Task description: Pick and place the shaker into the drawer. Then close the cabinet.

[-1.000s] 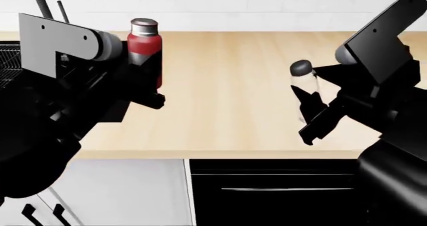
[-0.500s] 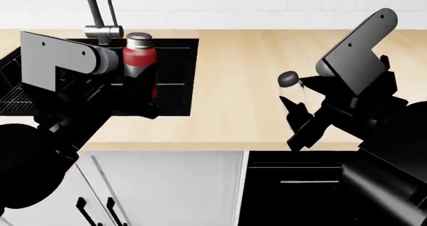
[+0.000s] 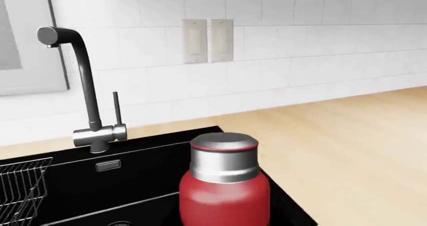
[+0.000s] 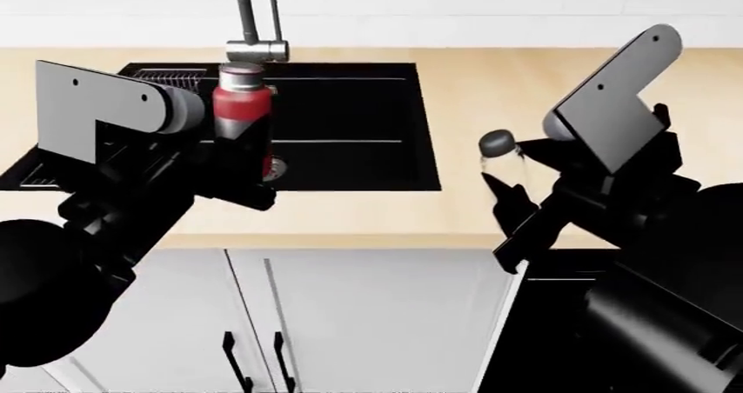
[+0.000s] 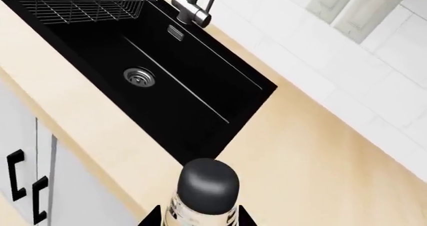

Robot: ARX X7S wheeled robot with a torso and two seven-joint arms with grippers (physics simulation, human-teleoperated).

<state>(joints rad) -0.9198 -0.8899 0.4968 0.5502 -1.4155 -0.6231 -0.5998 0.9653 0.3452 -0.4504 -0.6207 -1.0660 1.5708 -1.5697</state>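
Left gripper [image 4: 238, 180] pinching red shaker [image 4: 242, 106], held upright over sink [image 4: 348, 163], upper left of head frame. Right gripper [image 4: 511, 197] clamps clear shaker [image 4: 502, 149]. I see no drawer; placing, closing still ahead.

I hold both arms raised ahead; left gripper [image 4: 238, 163] clamps the shaker [image 4: 242, 106], right gripper [image 4: 511, 210] seemingly grips too.

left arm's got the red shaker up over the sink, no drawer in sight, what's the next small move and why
Probably keep turning the base and head to find the open drawer, not lower anything yet. The left gripper holds the shaker upright above the black sink; below the counter closed cabinet doors and, at right, a black unit show. The right gripper holds a clear shaker.
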